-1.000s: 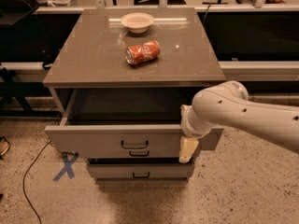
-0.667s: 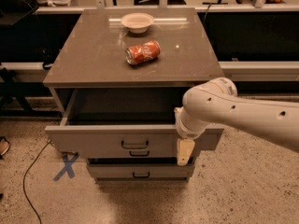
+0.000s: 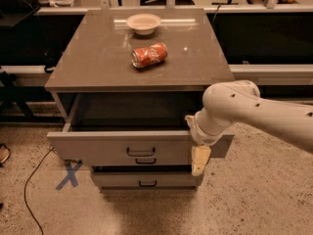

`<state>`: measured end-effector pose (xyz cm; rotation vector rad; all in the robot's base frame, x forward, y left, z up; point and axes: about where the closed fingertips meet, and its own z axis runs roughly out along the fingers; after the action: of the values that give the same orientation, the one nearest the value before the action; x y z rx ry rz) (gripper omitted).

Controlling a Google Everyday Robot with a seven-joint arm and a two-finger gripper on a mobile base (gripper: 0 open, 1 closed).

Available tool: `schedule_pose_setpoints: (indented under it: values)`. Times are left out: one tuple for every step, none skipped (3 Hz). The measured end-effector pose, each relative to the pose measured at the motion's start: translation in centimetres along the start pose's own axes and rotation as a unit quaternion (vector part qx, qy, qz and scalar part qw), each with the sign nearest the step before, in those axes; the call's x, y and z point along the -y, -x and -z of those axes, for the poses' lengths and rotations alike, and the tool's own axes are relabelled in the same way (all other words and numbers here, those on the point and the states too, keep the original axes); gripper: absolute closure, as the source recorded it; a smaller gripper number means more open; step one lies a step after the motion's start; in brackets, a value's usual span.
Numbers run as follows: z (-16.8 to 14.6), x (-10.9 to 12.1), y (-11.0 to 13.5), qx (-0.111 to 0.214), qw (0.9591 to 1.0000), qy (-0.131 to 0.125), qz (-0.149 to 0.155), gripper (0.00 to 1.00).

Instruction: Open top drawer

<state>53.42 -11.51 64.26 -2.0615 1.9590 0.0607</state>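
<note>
Obs., camera view

- Claw [image 3: 200, 161]: hangs pointing down off the end of the white arm [image 3: 254, 112], which enters from the right edge. It sits in front of the right part of a drawer front, with its cream tip crossing that panel's lower edge. Open or closed: open. Contact with the panel: cannot tell.
- Top drawer [image 3: 98, 148]: pulled well out of the table. Its grey-taupe front panel lies directly behind the claw and stretches far to the claw's left, with a short stub showing to the claw's right. The dark, plain inside is exposed above and behind the claw.
- Handle [image 3: 141, 152]: black loop, left of the claw at about claw height, well apart from it. A second black loop shows just beneath it; which panel it belongs to I cannot tell.
- Lower drawer [image 3: 117, 180]: below and left of the claw, front pushed further back than the top one, own black handle at its middle.
- Table [image 3: 88, 65]: top surface above and behind the claw.
- Can [image 3: 149, 56]: orange-red, lying on its side on the table, up and left of the claw.
- Bowl [image 3: 143, 22]: pale, upright, beyond the can, apart from it.
- Floor: blue X [image 3: 70, 174] far left of the claw, level with it; a thin black cable [image 3: 28, 190] runs further left
</note>
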Motion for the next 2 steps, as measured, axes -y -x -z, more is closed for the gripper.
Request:
schedule_pose_setpoints:
  values:
    - [0.2,-0.7,-0.3,0.008,0.9999,0.009,-0.006,0.18]
    - [0.1,-1.8,-0.6,0.007,0.9997,0.016,-0.017,0.42]
